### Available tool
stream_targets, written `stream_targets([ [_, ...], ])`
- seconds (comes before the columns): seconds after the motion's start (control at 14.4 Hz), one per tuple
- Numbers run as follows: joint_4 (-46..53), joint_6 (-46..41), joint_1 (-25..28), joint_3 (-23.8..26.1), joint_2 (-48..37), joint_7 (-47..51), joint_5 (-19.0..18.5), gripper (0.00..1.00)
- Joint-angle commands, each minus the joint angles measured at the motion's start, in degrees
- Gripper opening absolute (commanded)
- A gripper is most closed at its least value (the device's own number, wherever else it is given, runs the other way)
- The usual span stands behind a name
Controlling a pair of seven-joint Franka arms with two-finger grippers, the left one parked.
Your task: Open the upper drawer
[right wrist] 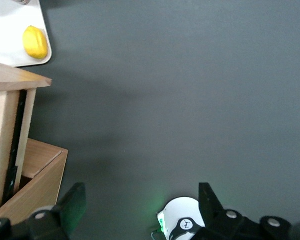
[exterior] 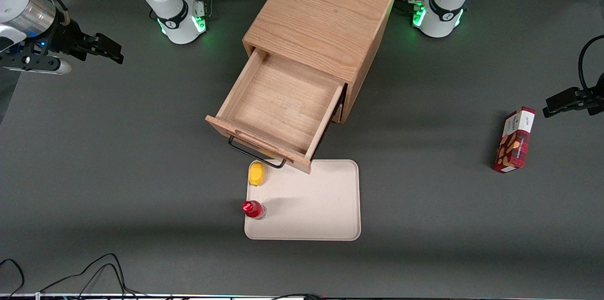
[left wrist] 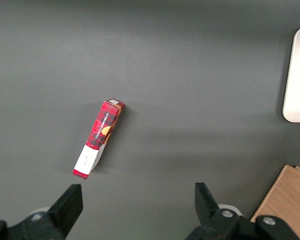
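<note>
While pulled fully out of cabinet (exterior: 325, 26): upper drawer (exterior: 278, 102), inside bare. Claw (exterior: 106, 49) well away toward working arm's end of counter (exterior: 118, 149), fingers apart, holding nothing.

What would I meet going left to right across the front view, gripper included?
gripper held above the table, fingers open → yellow lemon-like object on the tray → upper drawer, pulled out → red plaid box.
</note>
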Motion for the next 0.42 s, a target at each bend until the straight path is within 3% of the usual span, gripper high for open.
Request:
stream_targets([
  [0.0, -3.57, 2.54, 0.51, -2.03, -2.0, 0.28, 0.62, 1.0],
  [0.35, -1.29, 2.1, 0.51, -2.56, 0.03, -1.66, 0.1, 1.0],
])
